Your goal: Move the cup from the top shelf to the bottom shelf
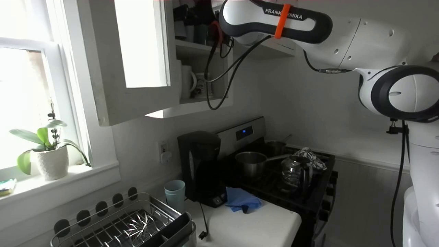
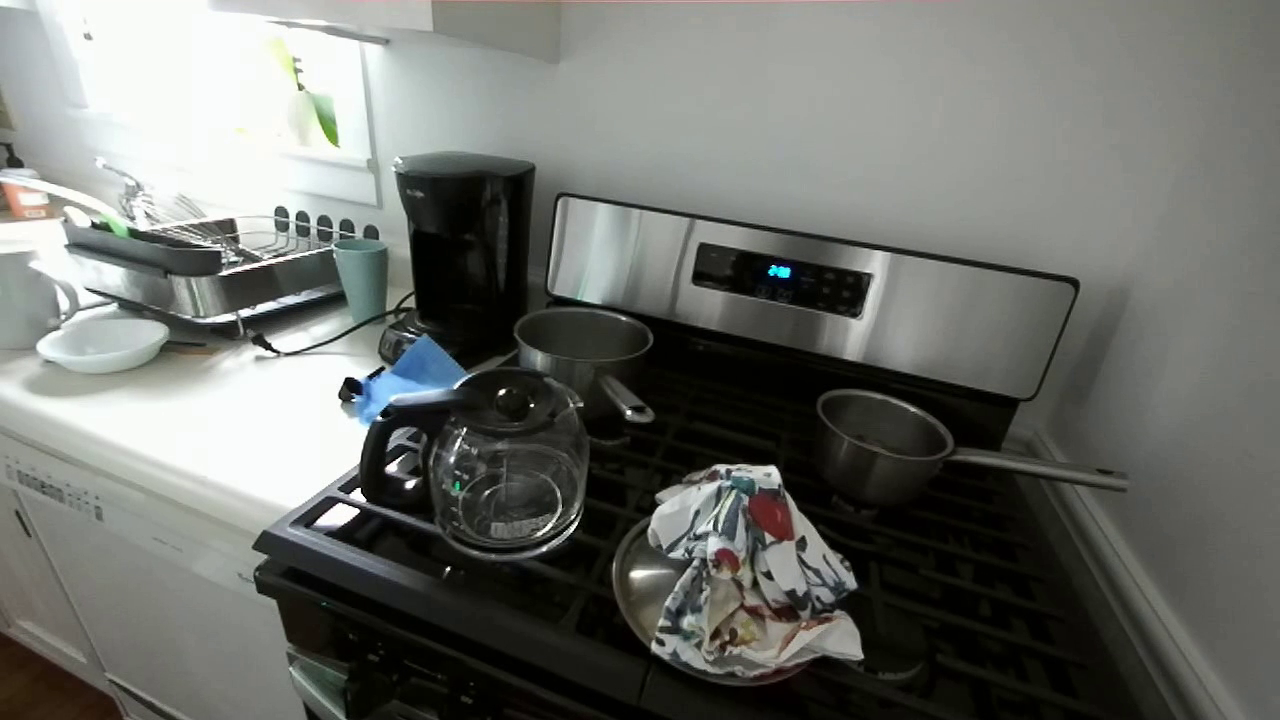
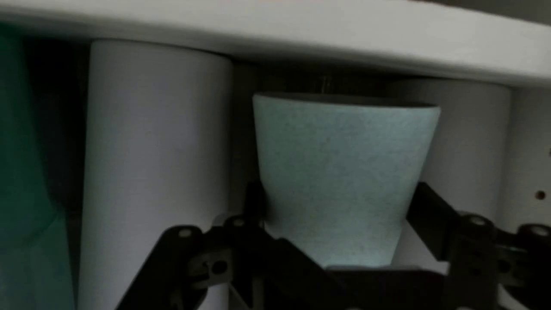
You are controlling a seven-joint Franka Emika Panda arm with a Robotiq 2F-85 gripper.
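While my black fingers (image 3: 432,221), partly spread, clamp its sides, the pale blue-green tapered cup (image 3: 344,172) points rim-down, long axis near vertical.

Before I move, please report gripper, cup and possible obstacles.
Gripper closed on cup, rim down, not yet lowered. White cylinder beside, another partly behind, white board below.

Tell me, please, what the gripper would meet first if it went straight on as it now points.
Likely the white cylinder, partly hidden behind the pale blue-green cup, at right in the wrist view. The gripper holds that cup; depth there is unclear.
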